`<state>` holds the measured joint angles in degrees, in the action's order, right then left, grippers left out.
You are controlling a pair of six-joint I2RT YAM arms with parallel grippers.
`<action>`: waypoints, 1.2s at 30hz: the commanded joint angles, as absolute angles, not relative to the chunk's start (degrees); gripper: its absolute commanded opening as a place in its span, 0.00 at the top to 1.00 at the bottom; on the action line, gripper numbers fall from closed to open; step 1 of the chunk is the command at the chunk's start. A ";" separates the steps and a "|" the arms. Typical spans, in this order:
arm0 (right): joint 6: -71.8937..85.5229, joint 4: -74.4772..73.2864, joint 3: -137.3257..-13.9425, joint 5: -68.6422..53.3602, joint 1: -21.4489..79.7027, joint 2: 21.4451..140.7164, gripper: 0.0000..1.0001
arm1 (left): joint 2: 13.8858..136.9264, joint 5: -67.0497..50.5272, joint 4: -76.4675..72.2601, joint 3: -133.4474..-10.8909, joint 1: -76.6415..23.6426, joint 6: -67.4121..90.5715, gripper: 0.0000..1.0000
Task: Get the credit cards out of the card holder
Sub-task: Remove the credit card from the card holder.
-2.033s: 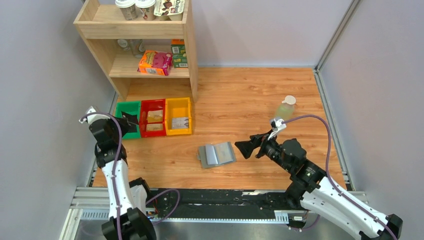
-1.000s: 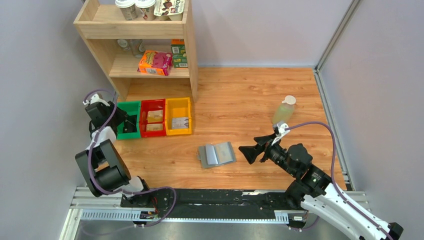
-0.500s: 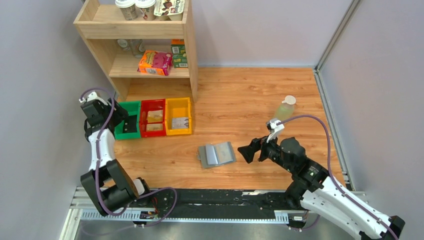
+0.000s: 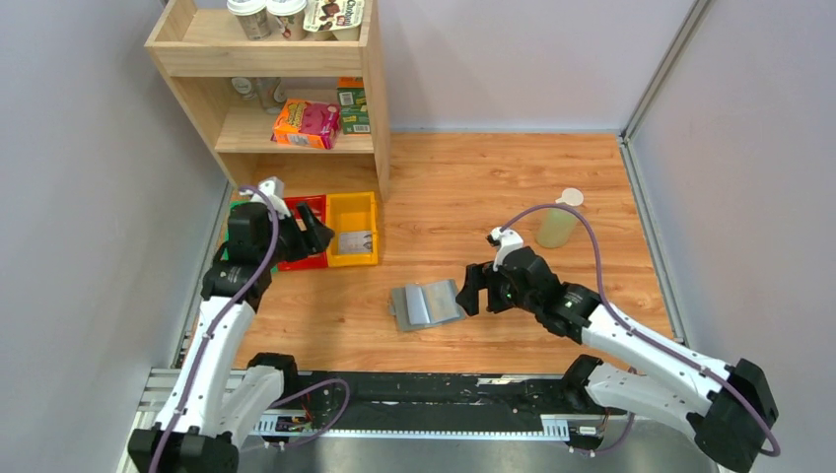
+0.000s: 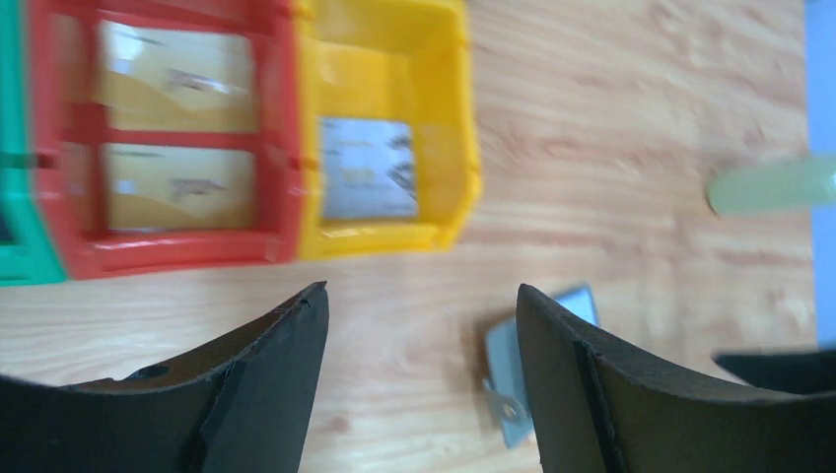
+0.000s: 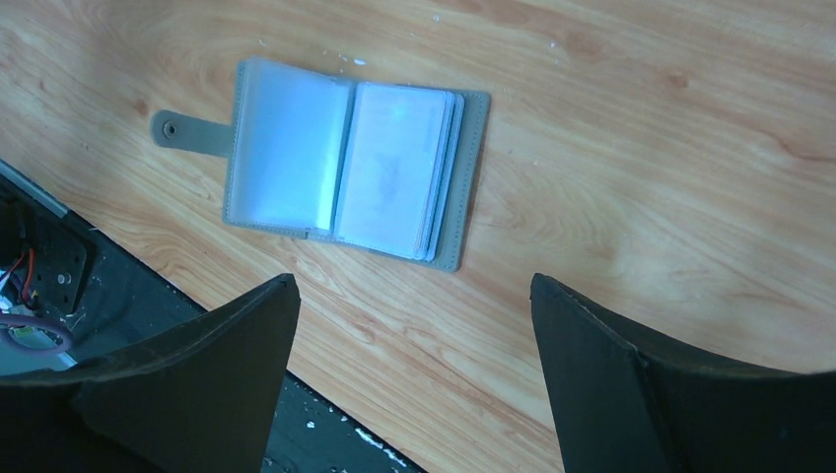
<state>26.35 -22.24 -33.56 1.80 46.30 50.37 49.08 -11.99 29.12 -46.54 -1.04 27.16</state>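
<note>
- The table (image 4: 473,187) is smooth wood. If you push the card holder (image 4: 427,304) sideways instead of pressing down on it, it will likely skid away.
- The red bin (image 5: 177,251) has tan cards (image 5: 177,79) lying in it. Your left end effector (image 5: 419,296) hangs over the bins with its fingers apart and empty. Drop too low and it could catch a bin wall.
- Your right end effector (image 6: 411,281) is spread wide, holds nothing, and hovers well above the holder's right edge.
- The pale green bottle (image 4: 558,225) stands near the right arm's cable, so a wide swing could tip it.
- The holder lies open and flat at mid-table, with its tab pointing left.
- A pale card (image 6: 394,177) seems to sit in the right-hand sleeves. It is thin and flush, so you may pinch the sleeve along with it and lift the whole holder.
</note>
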 commanded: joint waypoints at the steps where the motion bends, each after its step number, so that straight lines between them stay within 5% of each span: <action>1: 29.18 -21.62 -37.61 -1.14 46.23 55.79 0.13 | 46.58 -10.29 32.70 -45.36 -11.67 32.78 0.23; 11: 31.29 -20.31 -43.41 -3.43 46.93 68.72 0.35 | 52.36 -1.15 21.10 -40.17 -40.77 40.08 0.21; 31: 31.82 -15.91 -48.07 -6.24 47.46 85.87 0.51 | 74.27 1.67 10.82 -38.68 -46.67 41.31 0.20; 36: 31.90 -15.47 -48.08 -7.47 47.55 86.05 0.53 | 74.97 1.50 8.88 -36.57 -47.28 43.15 0.28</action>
